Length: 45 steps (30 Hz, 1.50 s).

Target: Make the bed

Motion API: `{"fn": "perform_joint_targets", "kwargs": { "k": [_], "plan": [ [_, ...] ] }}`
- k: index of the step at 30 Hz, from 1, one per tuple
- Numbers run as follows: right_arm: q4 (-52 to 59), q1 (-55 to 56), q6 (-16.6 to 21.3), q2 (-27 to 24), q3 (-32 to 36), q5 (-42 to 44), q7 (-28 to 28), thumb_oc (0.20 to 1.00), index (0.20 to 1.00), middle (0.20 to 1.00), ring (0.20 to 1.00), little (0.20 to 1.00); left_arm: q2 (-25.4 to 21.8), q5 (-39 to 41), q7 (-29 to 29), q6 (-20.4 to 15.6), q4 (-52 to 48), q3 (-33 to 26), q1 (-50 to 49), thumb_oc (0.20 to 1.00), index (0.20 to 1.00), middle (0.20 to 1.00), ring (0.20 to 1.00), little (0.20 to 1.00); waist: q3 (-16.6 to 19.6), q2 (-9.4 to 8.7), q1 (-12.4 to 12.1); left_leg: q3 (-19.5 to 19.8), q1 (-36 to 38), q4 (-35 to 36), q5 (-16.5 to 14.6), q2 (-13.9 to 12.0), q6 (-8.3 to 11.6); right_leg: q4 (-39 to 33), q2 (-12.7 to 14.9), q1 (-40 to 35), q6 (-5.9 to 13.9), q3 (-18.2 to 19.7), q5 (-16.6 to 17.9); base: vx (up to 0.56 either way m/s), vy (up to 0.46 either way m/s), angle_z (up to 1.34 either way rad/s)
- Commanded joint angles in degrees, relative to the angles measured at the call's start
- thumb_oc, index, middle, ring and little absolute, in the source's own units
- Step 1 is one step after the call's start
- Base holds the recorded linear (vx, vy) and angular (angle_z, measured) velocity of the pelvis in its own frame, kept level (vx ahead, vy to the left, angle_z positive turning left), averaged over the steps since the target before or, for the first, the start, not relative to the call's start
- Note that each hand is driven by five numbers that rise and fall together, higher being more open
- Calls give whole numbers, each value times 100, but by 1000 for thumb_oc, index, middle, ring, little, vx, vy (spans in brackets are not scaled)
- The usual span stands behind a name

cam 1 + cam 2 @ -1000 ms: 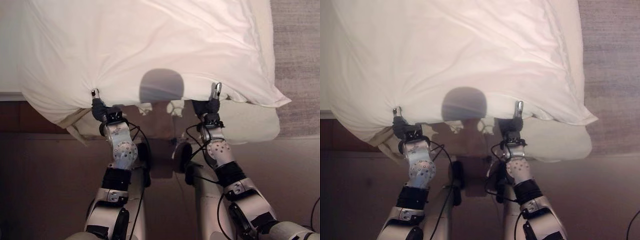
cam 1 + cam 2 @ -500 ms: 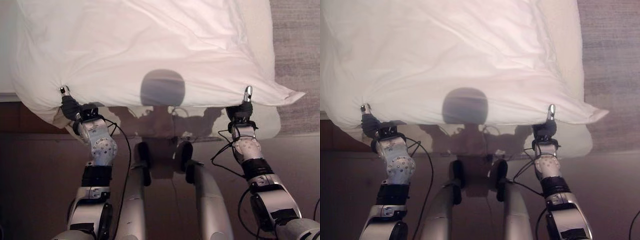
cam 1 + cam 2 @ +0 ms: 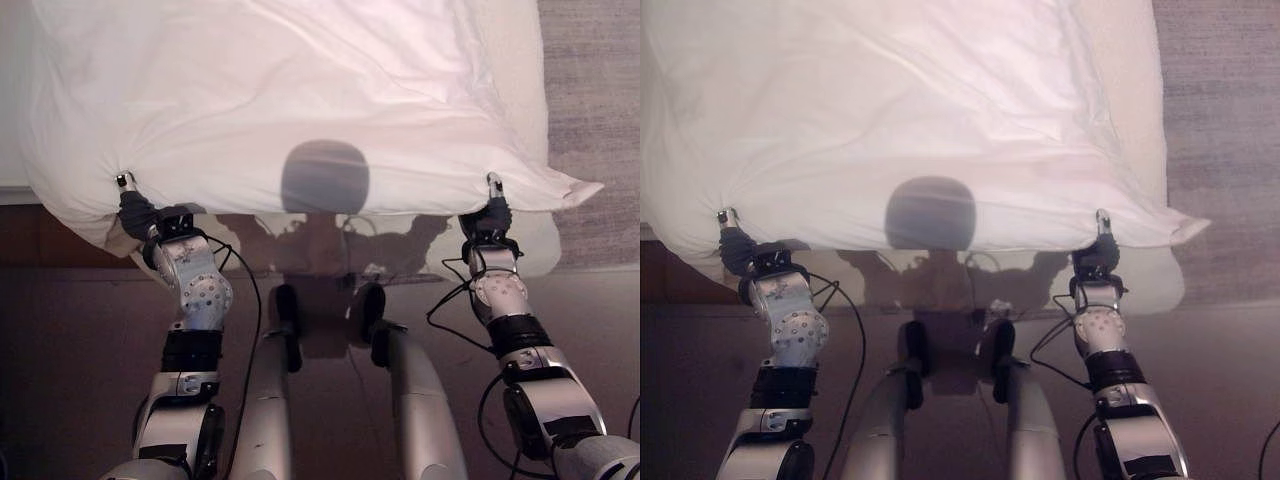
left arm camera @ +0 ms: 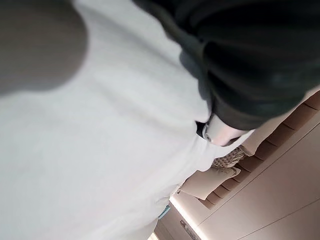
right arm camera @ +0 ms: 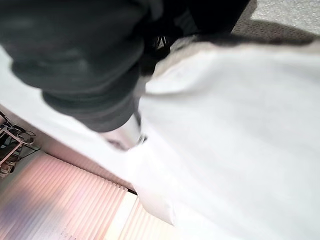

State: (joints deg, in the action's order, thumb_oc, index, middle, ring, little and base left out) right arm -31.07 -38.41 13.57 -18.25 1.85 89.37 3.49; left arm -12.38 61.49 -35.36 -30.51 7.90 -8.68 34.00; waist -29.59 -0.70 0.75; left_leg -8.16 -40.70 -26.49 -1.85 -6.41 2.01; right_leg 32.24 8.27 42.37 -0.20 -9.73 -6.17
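A white duvet (image 3: 290, 100) covers the bed, its near edge lifted and running between my two hands. My left hand (image 3: 132, 204) is shut on the duvet's edge near the left corner. At the right, my right hand (image 3: 490, 208) is closing on the same edge just inside the pointed right corner (image 3: 580, 190). Under the lifted edge the cream mattress (image 3: 535, 245) shows. The left wrist view has the dark cover and a thumb (image 4: 220, 134) pressed into white cloth (image 4: 100, 150). Cloth (image 5: 235, 140) bunches against the right hand (image 5: 127, 132) in the right wrist view.
A grey carpet (image 3: 595, 100) lies to the right of the bed. Dark wooden floor (image 3: 70, 330) runs along the bed's foot where I stand. A pale strip of floor or wall (image 3: 12, 120) shows at the far left.
One second ago both hands were at the edge close together near the middle. They have moved apart to the corners. Little has shifted in the last half second.
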Motion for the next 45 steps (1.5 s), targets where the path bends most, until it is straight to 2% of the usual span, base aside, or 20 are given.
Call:
{"fn": "perform_joint_targets", "kwargs": {
  "k": [1,4,5,6,7,8,9,13,17,24,27,33,45],
  "plan": [
    [400,422,345,-76,108,-245,-225,200,200,200,200,200,-253,-572,169,-438,-168,-603,-260,200,200,200,200,200,857,332,47,40,-137,-40,-125,-84,215,-528,157,86,750,229,298,0,0,0],
    [709,551,368,44,19,-246,-290,200,200,200,200,200,-167,-559,236,-390,-281,-567,-381,200,200,200,200,200,873,334,55,44,-111,-9,-126,-83,193,-537,147,73,744,239,305,0,0,0],
    [814,564,391,90,38,-215,-338,200,200,200,200,200,-133,-547,267,-381,-293,-563,-409,235,235,235,235,235,873,339,61,45,-102,-1,-125,-75,195,-544,144,67,745,240,305,0,0,0],
    [947,604,437,128,33,-196,-374,200,200,200,200,200,-113,-524,326,-371,-360,-541,-468,432,432,432,432,432,871,341,62,50,-88,9,-125,-66,191,-554,139,54,746,246,307,0,0,0],
    [1046,640,473,160,26,-185,-401,200,200,200,200,200,-75,-482,375,-376,-414,-531,-520,542,542,542,542,542,873,343,62,46,-80,17,-124,-61,186,-562,136,48,750,252,309,0,0,0],
    [1188,694,511,213,43,-144,-445,200,200,200,200,200,-37,-437,432,-373,-441,-550,-581,947,947,947,947,947,874,343,62,44,-79,13,-125,-63,190,-560,138,46,750,253,308,0,0,0],
    [1324,735,529,255,48,-132,-511,200,200,200,200,200,16,-371,507,-361,-470,-550,-662,1000,1000,1000,1000,1000,871,346,61,44,-77,11,-130,-58,184,-562,133,42,749,261,302,0,0,0],
    [2053,1050,719,439,88,-56,-709,200,200,200,200,200,199,53,753,-362,-452,-625,-1053,1000,1000,1000,1000,1000,855,350,66,38,2,76,-126,-65,195,-576,127,-17,755,256,289,0,0,0],
    [2934,1344,1093,681,38,-170,-577,200,200,200,200,200,381,468,934,-317,-314,-645,-1375,1000,1000,1000,1000,1000,822,328,91,7,57,115,-112,-61,202,-616,115,-62,752,263,312,0,0,0],
    [4299,1786,1287,753,-366,-508,-575,200,200,200,200,200,402,1371,1724,101,543,-476,-1334,1000,1000,1000,1000,1000,806,185,206,-41,90,103,-115,-113,239,-607,82,-83,745,300,311,0,0,0],
    [4632,1886,1225,641,-535,-543,-706,200,200,200,200,200,343,1548,2018,247,777,-335,-1198,1000,1000,1000,1000,1000,800,132,268,-76,125,149,-95,-134,253,-637,59,-95,756,341,338,0,0,0],
    [5062,1988,1098,468,-822,-530,-814,200,200,200,200,200,232,1666,2213,352,1112,-142,-790,1000,1000,1000,1000,1000,836,26,392,-142,114,116,-69,-178,271,-659,23,-63,750,391,403,0,0,0],
    [5220,2020,1062,202,-1107,-401,-852,200,200,200,200,200,33,1885,2484,294,1705,-80,-23,1000,1000,1000,1000,1000,922,-162,554,-216,85,12,-137,-248,313,-614,-12,-6,790,450,416,1,8,-4]
  ]
}}
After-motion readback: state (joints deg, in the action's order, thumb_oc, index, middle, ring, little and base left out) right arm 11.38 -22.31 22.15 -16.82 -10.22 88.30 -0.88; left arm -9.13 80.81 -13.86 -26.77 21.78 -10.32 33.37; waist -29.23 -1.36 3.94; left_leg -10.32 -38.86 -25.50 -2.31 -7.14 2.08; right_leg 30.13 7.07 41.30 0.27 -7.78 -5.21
